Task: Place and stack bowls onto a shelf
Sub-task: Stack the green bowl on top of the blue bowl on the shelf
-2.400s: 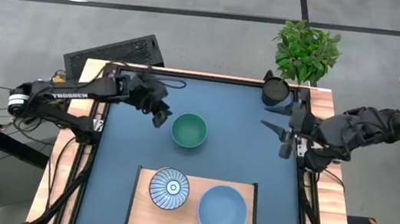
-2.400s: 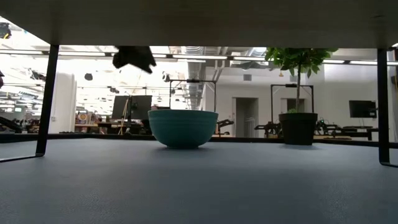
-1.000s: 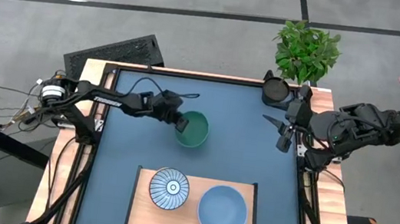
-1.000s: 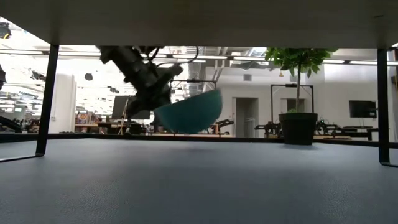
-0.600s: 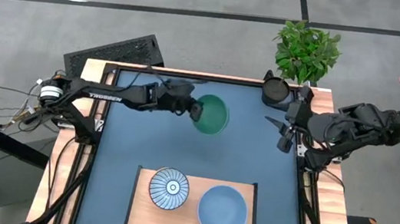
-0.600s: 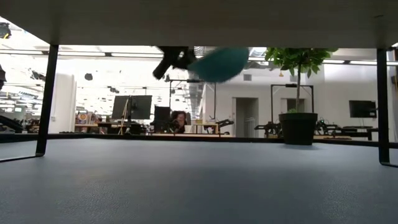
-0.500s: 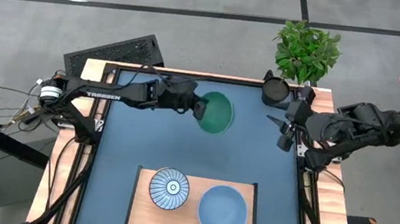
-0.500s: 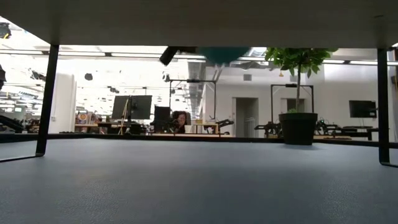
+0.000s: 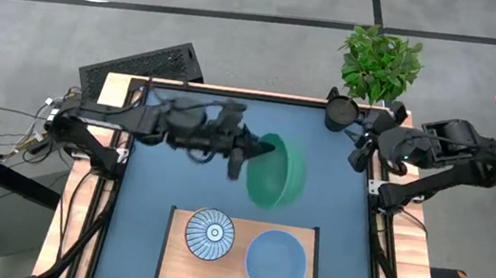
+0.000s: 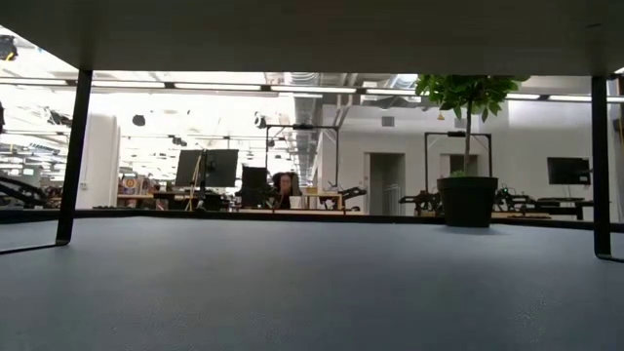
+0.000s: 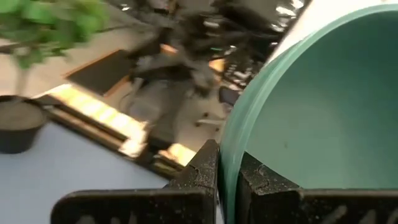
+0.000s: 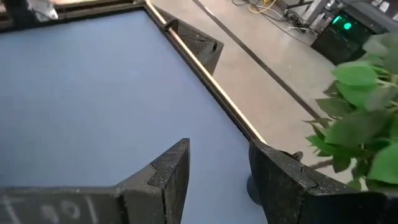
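Two dark arms, blk cables, speckled blk fingers [image 11: 199, 171]

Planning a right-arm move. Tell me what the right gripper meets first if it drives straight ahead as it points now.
Probably bare tabletop: the open right gripper points across it, nothing between its fingers. The plant sits off to one side. Depth is uncertain.

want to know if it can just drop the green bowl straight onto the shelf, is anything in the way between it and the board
Nothing visible blocks the path. The left gripper holds the green bowl by its rim above bare tabletop, short of the shelf, which carries the striped bowl and blue bowl.
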Motion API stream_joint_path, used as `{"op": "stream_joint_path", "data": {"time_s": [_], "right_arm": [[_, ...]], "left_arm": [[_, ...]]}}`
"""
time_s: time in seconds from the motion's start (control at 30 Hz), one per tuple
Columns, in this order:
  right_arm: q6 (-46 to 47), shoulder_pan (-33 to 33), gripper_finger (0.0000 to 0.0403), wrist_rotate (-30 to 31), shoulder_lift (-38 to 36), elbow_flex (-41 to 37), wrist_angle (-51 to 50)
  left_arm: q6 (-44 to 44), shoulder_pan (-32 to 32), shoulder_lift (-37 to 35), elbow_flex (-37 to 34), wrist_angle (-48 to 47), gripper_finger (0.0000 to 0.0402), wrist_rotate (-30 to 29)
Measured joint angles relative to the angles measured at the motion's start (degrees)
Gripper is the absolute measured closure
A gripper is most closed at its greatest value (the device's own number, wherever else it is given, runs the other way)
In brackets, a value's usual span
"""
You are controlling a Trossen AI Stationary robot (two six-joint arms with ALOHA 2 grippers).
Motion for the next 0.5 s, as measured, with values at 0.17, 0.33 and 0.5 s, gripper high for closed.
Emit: {"op": "stream_joint_path", "data": {"time_s": [0.17, 0.33, 0.5], "right_arm": [[0.5, -1.6, 0.0212, 0.0, -2.1, 0.0, 0.0], [0.5, -2.9, 0.0212, 0.0, -4.0, 0.0, 0.1], [1.4, -3.3, 0.0212, 0.0, -5.2, 0.0, 0.3]], "left_arm": [[0.1, -6.7, 0.0, 1.6, 2.7, 0.0401, -5.6], [-0.5, -11.4, 0.6, 1.7, 6.6, 0.0401, -10.4], [-2.6, -14.3, 2.1, 1.8, 10.1, 0.0401, -9.7]]}}
